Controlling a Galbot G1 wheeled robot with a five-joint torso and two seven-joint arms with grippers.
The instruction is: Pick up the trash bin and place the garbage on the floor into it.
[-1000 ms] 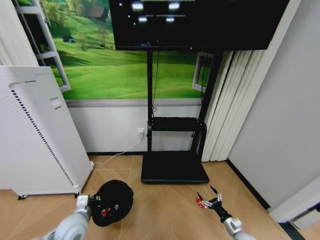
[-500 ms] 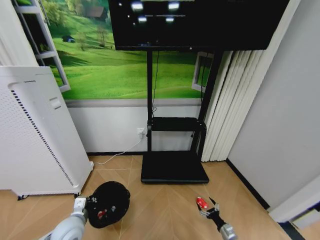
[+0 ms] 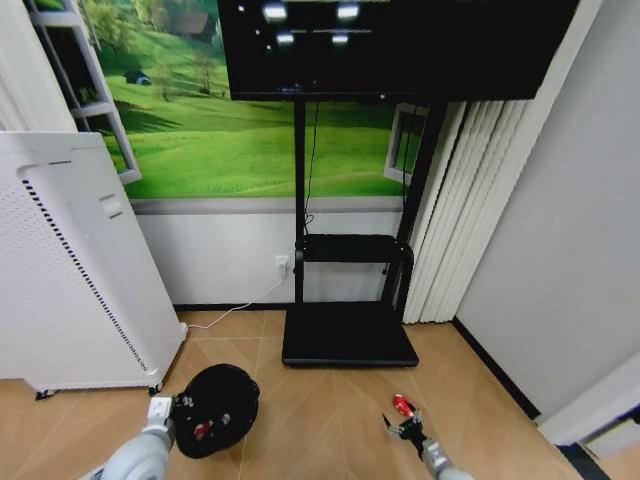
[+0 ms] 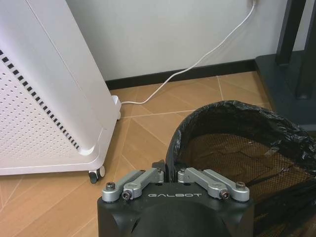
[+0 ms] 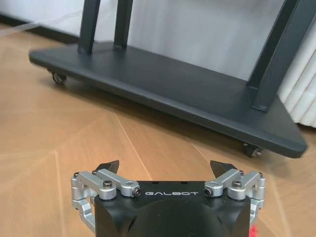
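Note:
The trash bin point(image 3: 218, 410), small, black and bag-lined, stands over the floor point(image 3: 320, 410) at lower left, with a red-and-white bit point(image 3: 203, 429) inside it. My left gripper point(image 3: 176, 407) is shut on the bin's near rim; in the left wrist view the left gripper point(image 4: 169, 170) pinches the rim of the trash bin point(image 4: 237, 113). A small red piece of garbage point(image 3: 402, 404) lies on the parquet at lower right. My right gripper point(image 3: 404, 426) hovers just behind it, open. In the right wrist view the right gripper point(image 5: 164, 167) is spread wide, with the red piece of garbage point(image 5: 254, 231) beside its body.
The flat black TV-stand base point(image 3: 348, 335) lies on the floor ahead, and the same TV-stand base point(image 5: 163, 91) is close in front of the right gripper. A white air purifier point(image 3: 70, 270) stands at left, its cable point(image 4: 197, 61) running along the wall. Curtains point(image 3: 450, 210) hang at right.
The right gripper has come down behind the red piece. The bin, held by the left gripper, moved slightly left.

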